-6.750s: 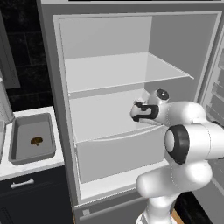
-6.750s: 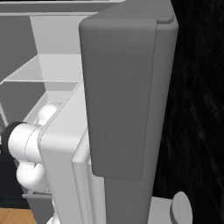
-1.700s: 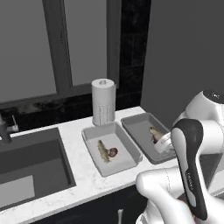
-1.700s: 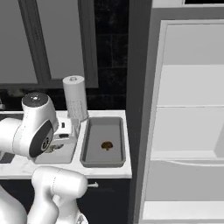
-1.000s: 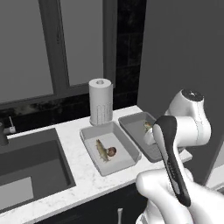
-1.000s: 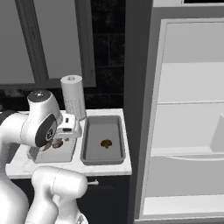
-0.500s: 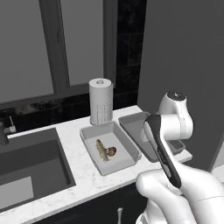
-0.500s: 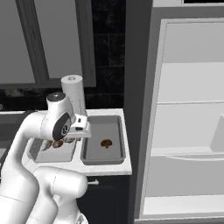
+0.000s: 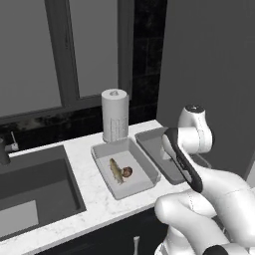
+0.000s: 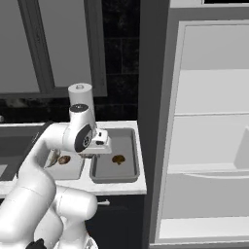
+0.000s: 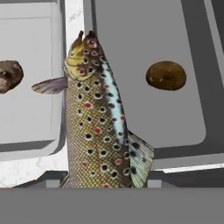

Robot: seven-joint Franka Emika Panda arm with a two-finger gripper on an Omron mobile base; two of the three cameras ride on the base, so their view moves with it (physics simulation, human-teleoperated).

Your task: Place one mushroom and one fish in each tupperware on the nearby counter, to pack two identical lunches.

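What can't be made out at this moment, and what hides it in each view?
- Hand: its fingertips, and the grip on the spotted olive fish, are cut off by the bottom of the hand view.
- Dark grey right tupperware: in the left base view the white arm covers most of its inside.
- Light grey left tupperware: in the right base view the arm hides most of it; a small brown mushroom shows.

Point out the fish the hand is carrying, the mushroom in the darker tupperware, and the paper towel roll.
fish (image 11: 98, 127), hand view, on its spotted flank.
mushroom (image 11: 166, 75), hand view, on the middle of its brown cap.
paper towel roll (image 9: 115, 117), left base view, on the side of the upright roll.
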